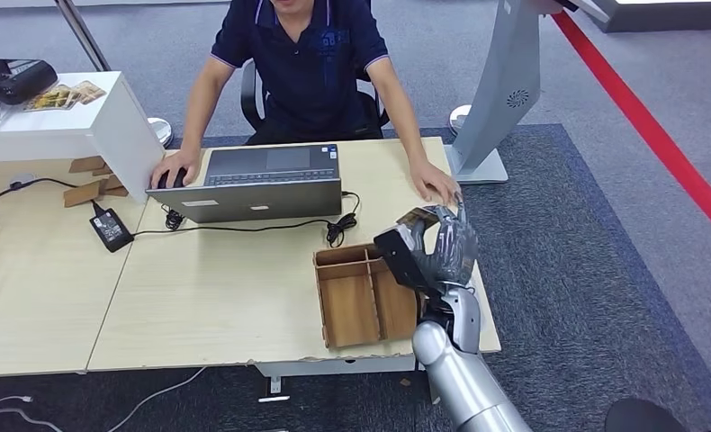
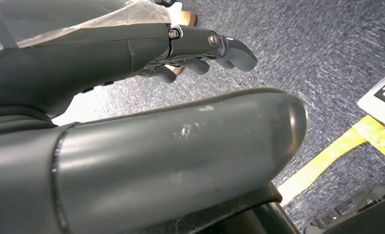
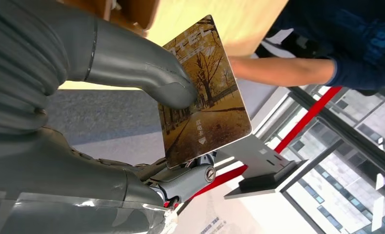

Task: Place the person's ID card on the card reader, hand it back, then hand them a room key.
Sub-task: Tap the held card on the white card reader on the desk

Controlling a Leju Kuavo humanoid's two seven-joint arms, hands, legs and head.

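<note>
Right robot hand (image 1: 442, 247) is raised above the worktop's (image 1: 208, 288) right edge, pinching the room key (image 3: 205, 92) (brown, tree-lined print) between thumb and fingers, near the person's hand (image 1: 435, 184). Left robot hand (image 2: 200, 46) hangs above carpet, fingers loosely curled, holding nothing.

The robot's grey right hand (image 3: 132, 122) holds a brown picture card with trees and a path on it (image 3: 205, 92). The thick grey thumb (image 3: 146, 73) presses on its front and dark fingers (image 3: 190, 178) sit behind it. Near the card is a person's bare arm with a dark blue sleeve (image 3: 283, 70).
</note>
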